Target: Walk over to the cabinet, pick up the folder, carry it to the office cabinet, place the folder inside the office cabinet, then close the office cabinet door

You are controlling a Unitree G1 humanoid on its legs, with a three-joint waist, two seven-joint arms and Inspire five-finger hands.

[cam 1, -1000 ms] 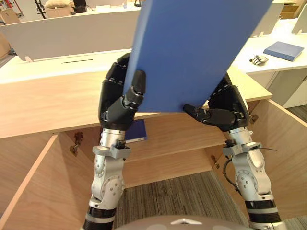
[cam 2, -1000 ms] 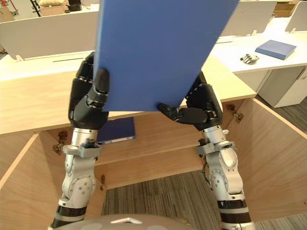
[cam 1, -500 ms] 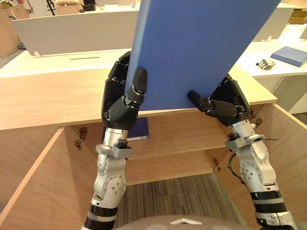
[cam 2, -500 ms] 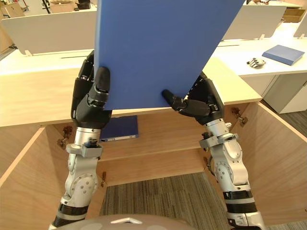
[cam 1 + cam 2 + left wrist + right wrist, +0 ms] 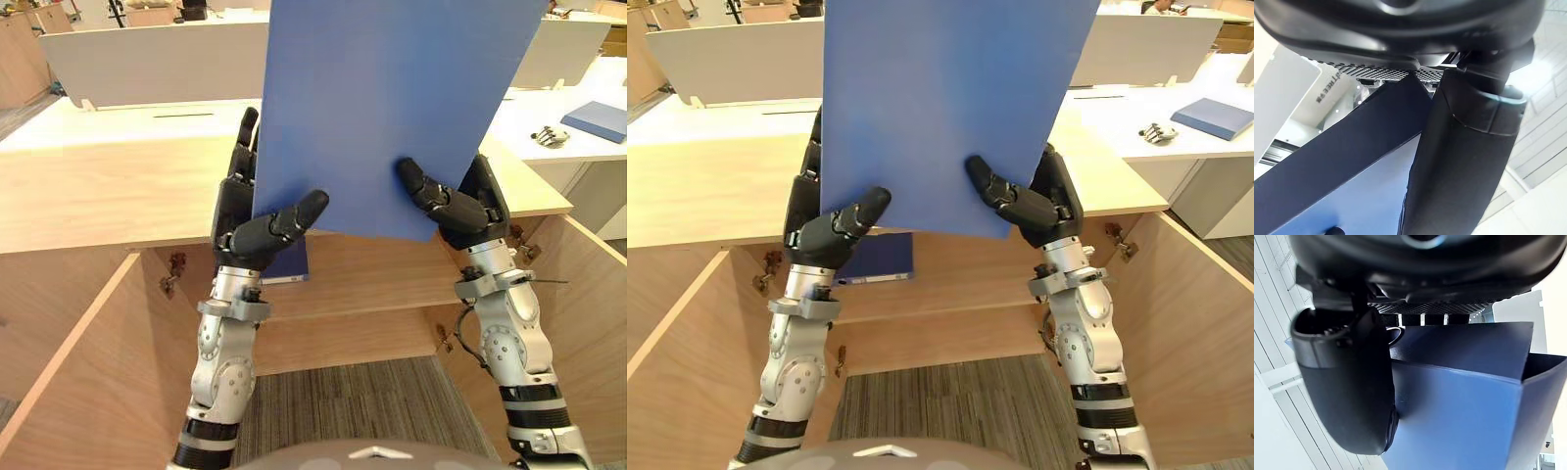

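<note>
The left hand [image 5: 250, 235] at 8 o'clock is open around the folder and the right hand [image 5: 468, 208] at 4 o'clock pinches it, thumbs in front, fingers behind, so it stands upright, probably to clear the open cabinet [image 5: 108, 196].

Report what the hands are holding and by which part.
The large flat blue folder, held upright between both hands: the left hand is open around its lower left edge, the right hand pinches its lower right edge, thumbs across the near face.
</note>
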